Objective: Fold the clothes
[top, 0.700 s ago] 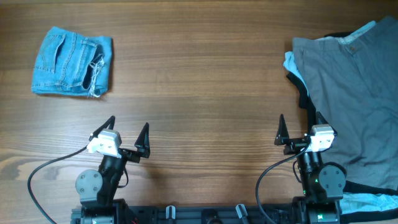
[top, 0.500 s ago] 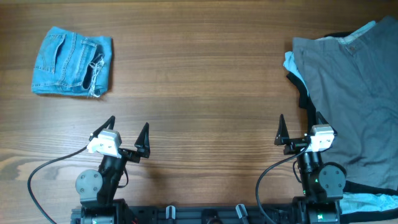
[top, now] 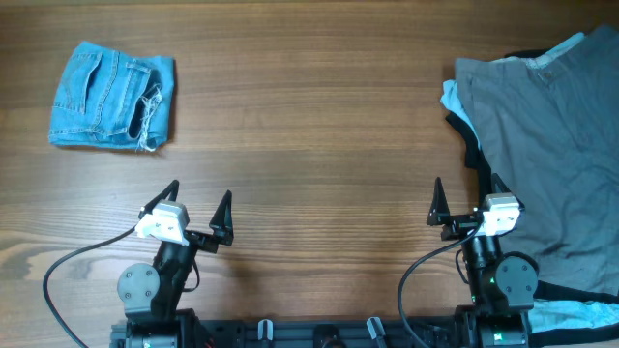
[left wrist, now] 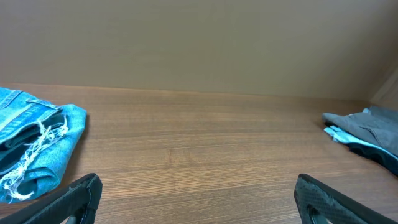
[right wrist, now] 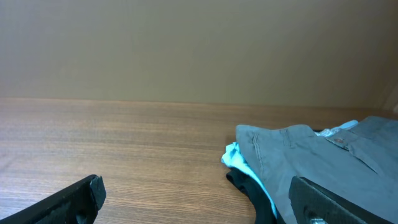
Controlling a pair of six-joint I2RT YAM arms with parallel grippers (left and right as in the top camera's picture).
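no change: frayed, folded denim shorts (top: 112, 96)

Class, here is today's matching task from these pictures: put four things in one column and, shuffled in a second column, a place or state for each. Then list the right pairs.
Column one
1. denim shorts
2. grey garment
3. light blue cloth
4. left pincer

Column two
A. open, holding nothing
B. folded, at the far left of the table
C. peeking out from under another garment
D. spread out unfolded on the right side

Pairs: 1-B, 2-D, 3-C, 4-A
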